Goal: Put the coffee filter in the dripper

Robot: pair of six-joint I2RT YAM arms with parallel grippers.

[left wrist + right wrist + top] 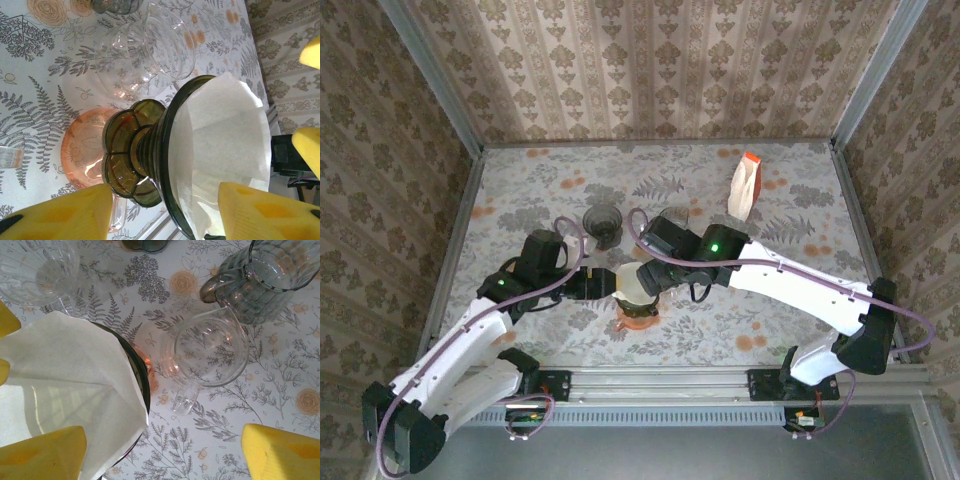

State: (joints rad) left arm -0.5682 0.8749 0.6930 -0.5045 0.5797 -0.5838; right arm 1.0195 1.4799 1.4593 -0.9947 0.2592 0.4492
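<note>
Filter's in the dripper, both claws spread

The filter [225,145] sits in the dripper [135,150], poking above its rim, on a pink glass [82,150] mid-table [520,180]. The left claw [165,202] is open with the dripper between its fingers. The right claw [164,440] is open too, one finger just beside the filter's edge. The arms reach in from opposite sides, about equally near. Probably just closing the left claw.

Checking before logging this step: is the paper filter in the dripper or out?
In. The white filter sits spread open inside the dark green dripper, its edge rising past the rim.
</note>
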